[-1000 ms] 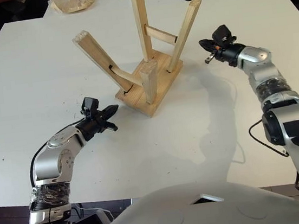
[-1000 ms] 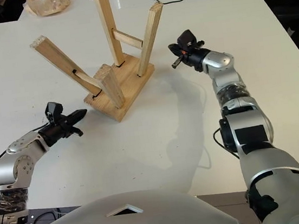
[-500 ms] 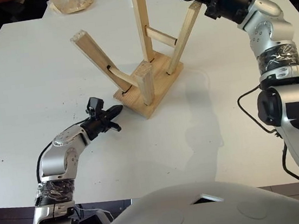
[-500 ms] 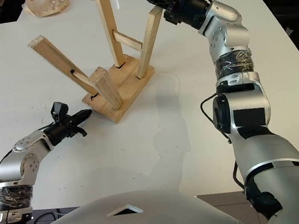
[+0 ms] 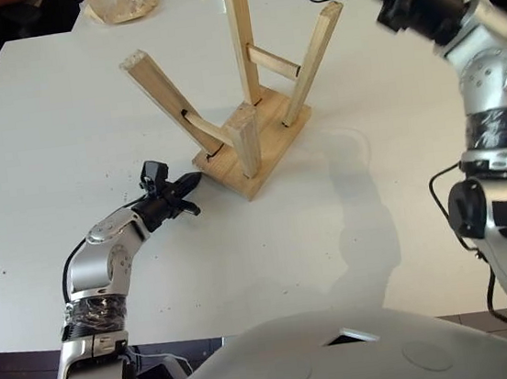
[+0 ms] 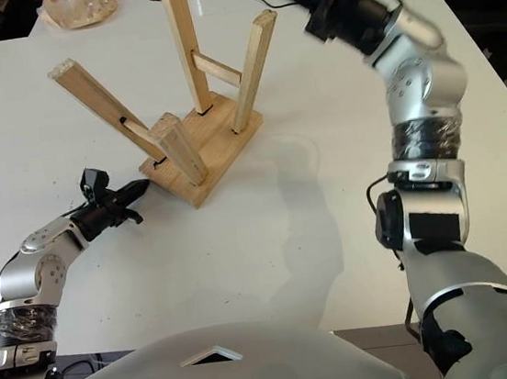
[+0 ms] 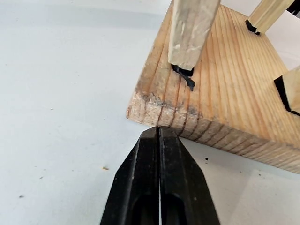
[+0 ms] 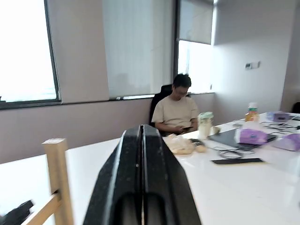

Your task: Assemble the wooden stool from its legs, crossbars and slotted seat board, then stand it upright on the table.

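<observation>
Left wrist view: left gripper (image 7: 159,129) together, low beside the seat board (image 7: 225,93); left eye view: right gripper (image 8: 142,129) raised high, seemingly together.

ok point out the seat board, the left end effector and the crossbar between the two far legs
seat board (image 7: 225,84), left wrist view, bare wood-grain face
left end effector (image 7: 159,133), left wrist view, tip of the closed fingers
crossbar (image 5: 273,59), left eye view, middle of the bar

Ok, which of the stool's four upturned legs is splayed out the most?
The leg on the robot's left: it slants far outward, past the seat board's edge, while the other three stand much nearer upright.
</observation>
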`<move>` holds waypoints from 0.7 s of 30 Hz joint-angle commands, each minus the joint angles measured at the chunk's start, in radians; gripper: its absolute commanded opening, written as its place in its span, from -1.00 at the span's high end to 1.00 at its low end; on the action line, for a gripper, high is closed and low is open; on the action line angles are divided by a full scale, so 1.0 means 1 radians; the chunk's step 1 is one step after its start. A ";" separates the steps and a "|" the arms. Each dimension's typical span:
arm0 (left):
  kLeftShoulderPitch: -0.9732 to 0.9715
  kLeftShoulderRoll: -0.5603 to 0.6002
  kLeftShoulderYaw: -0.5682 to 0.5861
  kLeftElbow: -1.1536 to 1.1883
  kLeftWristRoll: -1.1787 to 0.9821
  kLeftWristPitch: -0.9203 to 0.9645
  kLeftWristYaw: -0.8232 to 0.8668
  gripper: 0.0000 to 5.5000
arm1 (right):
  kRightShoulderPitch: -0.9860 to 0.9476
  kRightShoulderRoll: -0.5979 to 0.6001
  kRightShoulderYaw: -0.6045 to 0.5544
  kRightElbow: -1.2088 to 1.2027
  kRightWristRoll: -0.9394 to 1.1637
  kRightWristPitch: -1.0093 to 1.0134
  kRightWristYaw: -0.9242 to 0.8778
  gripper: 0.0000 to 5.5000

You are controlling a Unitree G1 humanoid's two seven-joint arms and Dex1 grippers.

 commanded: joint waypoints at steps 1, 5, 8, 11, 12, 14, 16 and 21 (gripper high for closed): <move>0.021 -0.002 -0.031 0.047 0.054 0.019 0.001 0.99 | -0.100 -0.058 0.087 0.399 -0.248 -0.242 -0.162 1.00; 0.048 -0.001 -0.036 0.017 0.042 0.018 -0.021 0.99 | -0.083 0.007 0.207 0.559 -0.395 -0.397 -0.146 1.00; 0.081 0.007 -0.030 -0.018 0.032 0.023 -0.038 0.99 | -0.098 0.059 0.198 0.599 -0.381 -0.440 -0.080 1.00; 0.089 0.016 -0.035 -0.023 0.040 0.026 -0.054 0.99 | -0.104 0.074 0.161 0.577 -0.335 -0.435 -0.015 1.00; 0.093 0.018 -0.036 -0.027 0.041 0.027 -0.057 0.99 | -0.102 0.077 0.150 0.558 -0.314 -0.419 0.019 1.00; 0.096 0.019 -0.040 -0.031 0.047 0.028 -0.060 0.99 | -0.075 0.076 0.147 0.487 -0.274 -0.369 0.120 1.00; 0.088 0.018 -0.049 -0.024 0.055 0.026 -0.064 0.99 | -0.022 0.065 0.159 0.375 -0.233 -0.296 0.215 1.00; 0.075 0.011 -0.051 -0.007 0.067 0.019 -0.048 0.99 | 0.155 0.024 0.240 0.061 -0.205 -0.168 0.333 1.00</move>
